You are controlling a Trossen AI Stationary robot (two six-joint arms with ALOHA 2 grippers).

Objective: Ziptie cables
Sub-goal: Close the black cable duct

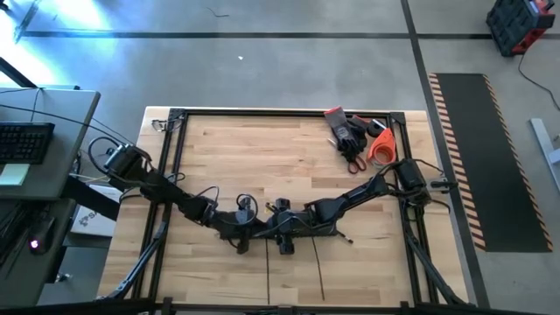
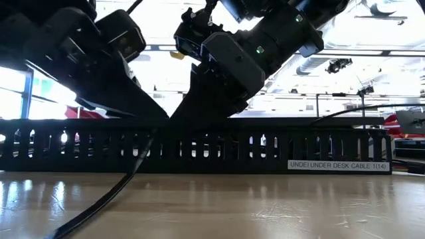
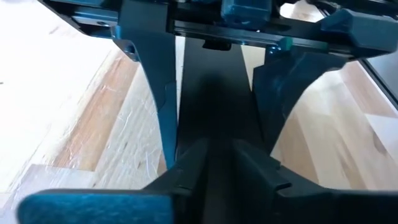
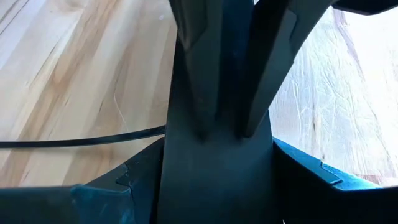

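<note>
A long black slotted rail (image 2: 265, 146) lies on the wooden table near its middle (image 1: 337, 234). Both grippers come down on it close together. My right gripper (image 4: 217, 186) straddles the rail (image 4: 217, 168). My left gripper (image 3: 221, 165) stands right beside it over the rail's top (image 3: 214, 93), its fingers only a little apart. What lies between them is dark and I cannot make it out. Thin dark cables (image 1: 267, 271) run from the rail toward the table's near edge. One shows in the low view (image 2: 113, 192) and in the right wrist view (image 4: 81, 141). My right gripper has one finger (image 3: 158, 106) on each long side of the rail, across it, pointing down from above. The rail's side edge (image 3: 181, 118) lies against the finger. The rail rests on the table. My left gripper's fingertips (image 4: 199, 127) stand on the rail's top from above; whether they touch it, I cannot tell.
Dark gloves, red-handled scissors and an orange roll (image 1: 378, 147) lie at the table's far right corner. A black metal frame (image 1: 175, 140) borders the table. A desk with a keyboard (image 1: 26, 140) stands off the left side. Bare wood lies far of the rail.
</note>
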